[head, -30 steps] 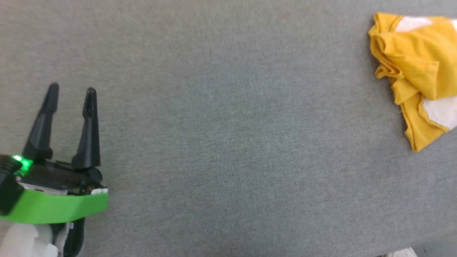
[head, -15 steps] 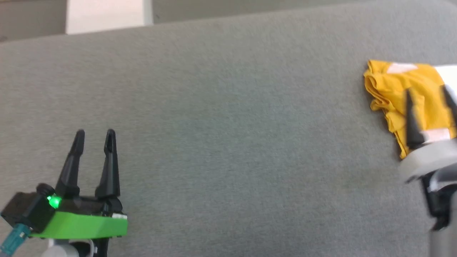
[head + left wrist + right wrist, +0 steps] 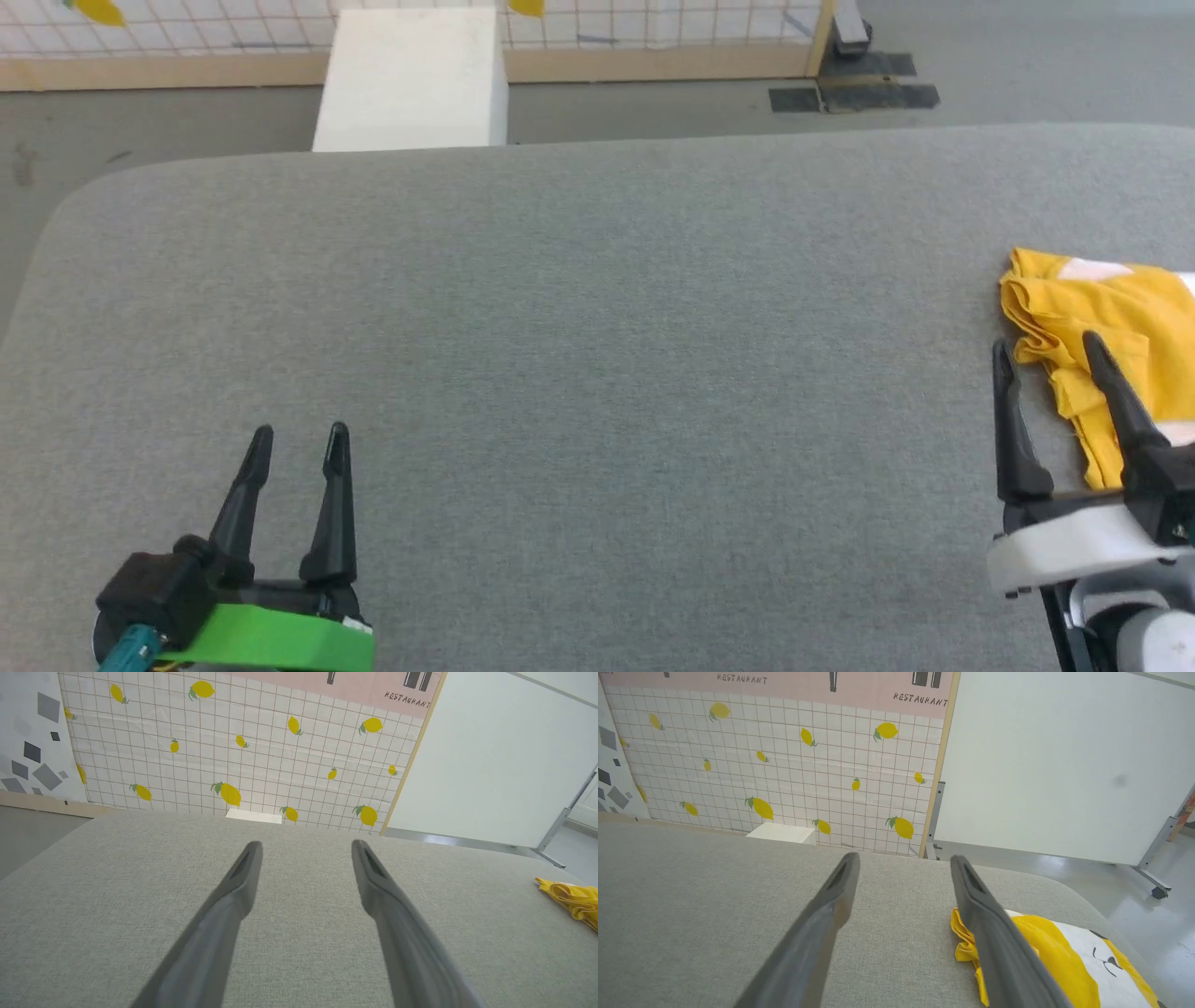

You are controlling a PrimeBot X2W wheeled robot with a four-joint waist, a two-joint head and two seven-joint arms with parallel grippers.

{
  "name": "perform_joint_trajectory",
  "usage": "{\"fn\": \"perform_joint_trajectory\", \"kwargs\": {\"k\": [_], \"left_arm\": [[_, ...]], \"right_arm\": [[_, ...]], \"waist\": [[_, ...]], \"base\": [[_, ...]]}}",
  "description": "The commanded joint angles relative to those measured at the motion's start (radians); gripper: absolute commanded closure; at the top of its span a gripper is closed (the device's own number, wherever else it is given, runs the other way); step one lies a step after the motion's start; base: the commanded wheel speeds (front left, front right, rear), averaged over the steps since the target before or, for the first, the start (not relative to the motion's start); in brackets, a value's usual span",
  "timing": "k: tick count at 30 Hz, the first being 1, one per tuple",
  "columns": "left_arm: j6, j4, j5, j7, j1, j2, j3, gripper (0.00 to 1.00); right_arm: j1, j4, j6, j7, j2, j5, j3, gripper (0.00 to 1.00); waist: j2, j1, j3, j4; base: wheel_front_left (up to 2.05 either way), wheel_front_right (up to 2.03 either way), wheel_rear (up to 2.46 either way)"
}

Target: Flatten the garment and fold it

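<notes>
I'm looking across the wide grey fabric-covered tabletop point(image 3: 597, 308), and the crumpled yellow-orange cotton T-shirt with white patches point(image 3: 1116, 308) lies bunched toward its right end. My right gripper point(image 3: 1046, 343) hovers just beside the shirt, fingers spread and holding nothing, with one finger crossing in front of the cloth in the wrist view. My left gripper point(image 3: 301, 429) is well apart at lower left, spread too, empty.

A crumpled yellow shirt point(image 3: 1111, 308) lies at the right edge of the grey desk point(image 3: 597, 327). The right tool point(image 3: 1047, 343), fingers apart, is at its near corner. The left tool point(image 3: 301, 431), fingers apart, is well away. A white box point(image 3: 411, 79) stands beyond.
</notes>
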Motion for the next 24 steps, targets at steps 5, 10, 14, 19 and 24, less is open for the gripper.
{"fn": "perform_joint_trajectory", "kwargs": {"k": [5,10,14,19,24], "left_arm": [[-0.022,0.040,0.027,-0.004,0.026,-0.030,0.014,0.00],[-0.038,0.074,0.046,-0.004,0.036,-0.049,0.031,0.00],[-0.049,0.086,0.052,-0.004,0.042,-0.060,0.038,0.00],[-0.056,0.089,0.060,-0.004,0.042,-0.070,0.045,0.00],[-0.054,0.093,0.061,0.002,0.029,-0.071,0.043,1.00]], "right_arm": [[0.050,0.052,-0.002,-0.039,0.001,0.024,-0.019,0.00],[0.062,0.091,-0.002,-0.061,0.001,0.045,-0.026,0.00],[0.065,0.109,-0.002,-0.067,0.001,0.053,-0.018,0.00],[0.063,0.118,-0.002,-0.071,0.001,0.058,-0.010,0.00],[0.052,0.118,0.000,-0.066,0.001,0.053,-0.011,1.00]], "waist": [[0.0000,0.0001,-0.034,0.038],[0.0000,0.0001,-0.044,0.044],[0.0000,0.0001,-0.049,0.047],[0.0000,0.0001,-0.045,0.047],[0.0000,0.0001,-0.043,0.048]], "base": [[0.00,0.00,0.00],[0.00,0.00,0.00],[0.00,0.00,0.00],[0.00,0.00,0.00],[0.00,0.00,0.00]]}}
